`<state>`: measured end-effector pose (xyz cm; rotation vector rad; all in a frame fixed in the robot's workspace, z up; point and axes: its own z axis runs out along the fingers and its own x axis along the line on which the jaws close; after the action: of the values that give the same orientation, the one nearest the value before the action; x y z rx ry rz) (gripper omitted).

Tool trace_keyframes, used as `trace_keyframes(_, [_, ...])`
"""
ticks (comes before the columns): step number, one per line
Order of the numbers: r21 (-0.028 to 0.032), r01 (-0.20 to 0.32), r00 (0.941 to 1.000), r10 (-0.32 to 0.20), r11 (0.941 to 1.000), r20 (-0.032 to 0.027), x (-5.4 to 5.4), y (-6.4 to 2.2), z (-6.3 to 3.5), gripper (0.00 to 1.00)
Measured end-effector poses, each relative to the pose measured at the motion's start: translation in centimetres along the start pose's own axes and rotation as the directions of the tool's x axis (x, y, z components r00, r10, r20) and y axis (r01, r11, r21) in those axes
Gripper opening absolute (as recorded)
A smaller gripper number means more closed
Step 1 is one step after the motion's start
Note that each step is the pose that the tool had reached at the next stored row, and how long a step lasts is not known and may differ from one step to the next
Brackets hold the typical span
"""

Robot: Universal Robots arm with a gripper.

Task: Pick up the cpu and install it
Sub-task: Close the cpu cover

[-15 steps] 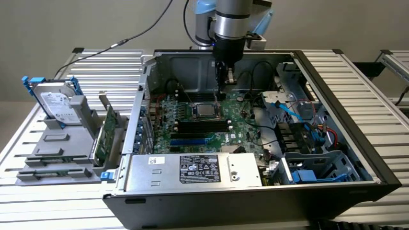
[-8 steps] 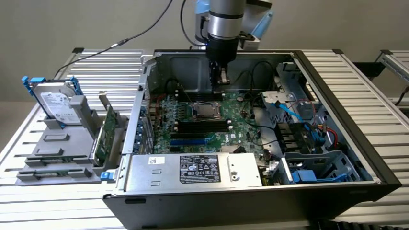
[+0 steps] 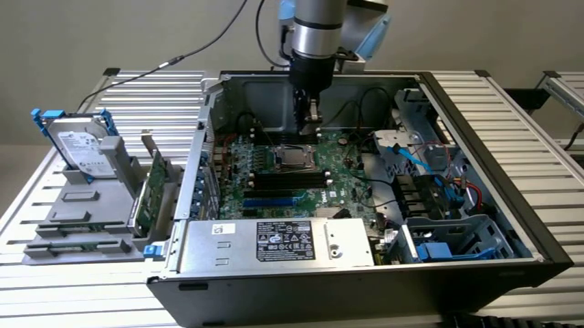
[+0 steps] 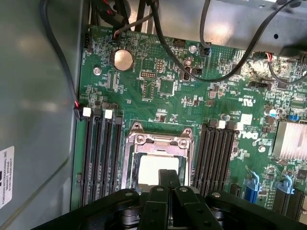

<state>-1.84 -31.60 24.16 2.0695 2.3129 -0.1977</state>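
The cpu (image 3: 294, 161) lies flat inside the black-and-metal socket frame (image 3: 279, 153) on the green motherboard of the open computer case. In the wrist view the cpu (image 4: 149, 168) is a bright silvery square framed by the socket frame (image 4: 158, 140). My gripper (image 3: 311, 128) hangs just above and slightly behind the socket, apart from the chip. Its black fingers (image 4: 163, 178) are pressed together, shut, with nothing visible between them, and they cover one edge of the chip.
Memory slots (image 4: 101, 153) flank the socket on both sides. Black cables (image 4: 225, 72) loop over the board's far end. A power supply (image 3: 273, 242) fills the case's near side. A hard drive (image 3: 81, 147) with blue brackets stands on a grey holder at the exterior view's left.
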Motion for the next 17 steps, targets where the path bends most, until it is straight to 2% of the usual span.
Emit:
trace_keyframes(2, [0.0038,0.001,1.0,-0.001,1.0,-0.0012,0.0,-0.28,0.11,0.11])
trace_keyframes(7, [0.0087,0.003,1.0,-0.003,1.0,-0.0078,0.2,-1.88,0.37,0.11])
trace_keyframes(13, [0.0085,0.003,0.9999,-0.003,1.0,-0.0135,0.1,-3.13,0.98,0.11])
trace_keyframes(17, [0.0077,-0.001,0.9997,0.001,1.0,-0.0235,0.1,-3.64,1.3,0.11])
